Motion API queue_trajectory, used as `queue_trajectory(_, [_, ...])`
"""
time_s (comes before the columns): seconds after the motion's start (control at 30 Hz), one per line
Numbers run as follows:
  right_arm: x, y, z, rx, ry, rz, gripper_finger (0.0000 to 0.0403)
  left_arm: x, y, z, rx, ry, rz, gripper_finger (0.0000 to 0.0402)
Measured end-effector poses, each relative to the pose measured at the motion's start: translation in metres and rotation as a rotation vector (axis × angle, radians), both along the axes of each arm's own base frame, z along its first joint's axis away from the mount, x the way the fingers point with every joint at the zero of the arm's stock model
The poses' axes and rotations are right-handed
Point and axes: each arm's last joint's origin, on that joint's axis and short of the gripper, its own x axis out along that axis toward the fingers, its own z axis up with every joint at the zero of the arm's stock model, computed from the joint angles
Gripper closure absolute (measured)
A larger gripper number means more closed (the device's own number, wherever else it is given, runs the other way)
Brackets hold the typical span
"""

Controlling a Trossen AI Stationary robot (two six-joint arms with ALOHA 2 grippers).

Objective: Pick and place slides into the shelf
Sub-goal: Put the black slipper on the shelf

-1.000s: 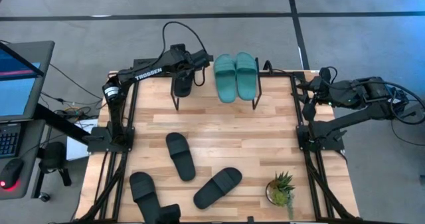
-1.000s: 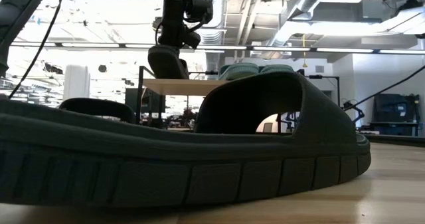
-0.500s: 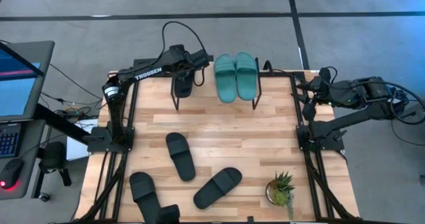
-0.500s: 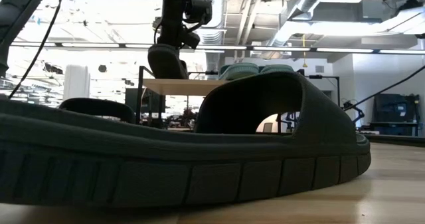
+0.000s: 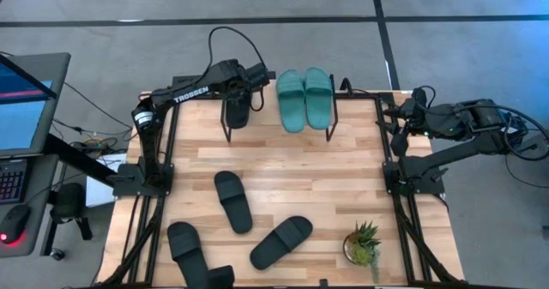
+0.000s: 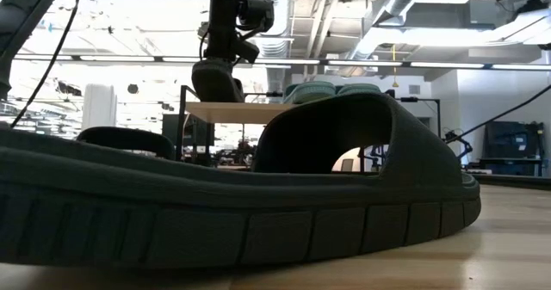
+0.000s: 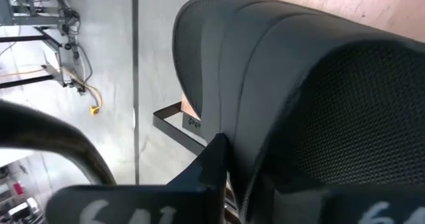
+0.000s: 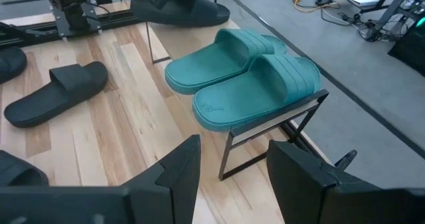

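Note:
My left gripper (image 5: 243, 87) is over the left end of the shelf (image 6: 250, 111) at the table's far edge, shut on a black slide (image 5: 236, 111), which shows above the top board in the low view (image 6: 215, 82). Two teal slides (image 5: 292, 100) (image 5: 317, 96) lie side by side, soles down, on the shelf's right half. Three black slides (image 5: 233, 201) (image 5: 281, 242) (image 5: 187, 244) lie on the table's near half. My right gripper (image 8: 232, 151) waits open at the table's right edge. My left gripper comes at the black slide from above, pointing down, and has it by its far part, near the strap (image 7: 265, 71). One finger (image 7: 216, 161) lies against the strap's edge; the other is on the strap's other side. The slide sits at the top board, its near end (image 5: 236, 122) past the shelf's front.
A potted plant (image 5: 364, 242) stands near the table's near right corner. One black slide (image 6: 258, 195) lies right before the low camera and blocks most of that view. Bare wood (image 5: 292, 169) lies between the shelf and the black slides. A monitor and keyboard stand off the table's left.

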Motion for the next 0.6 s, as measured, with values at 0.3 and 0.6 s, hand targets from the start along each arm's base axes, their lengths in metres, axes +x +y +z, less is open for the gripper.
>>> queue_trajectory(0.3, [0.0, 0.0, 0.0, 0.0, 0.0, 0.0, 0.0242, 0.0007, -0.0013, -0.0006, -0.058, -0.004, -0.051, 0.0359])
queue_trajectory(0.6, [0.0, 0.0, 0.0, 0.0, 0.0, -0.001, 0.0242, -0.0003, 0.0001, 0.0008, 0.011, 0.046, -0.05, 0.031])
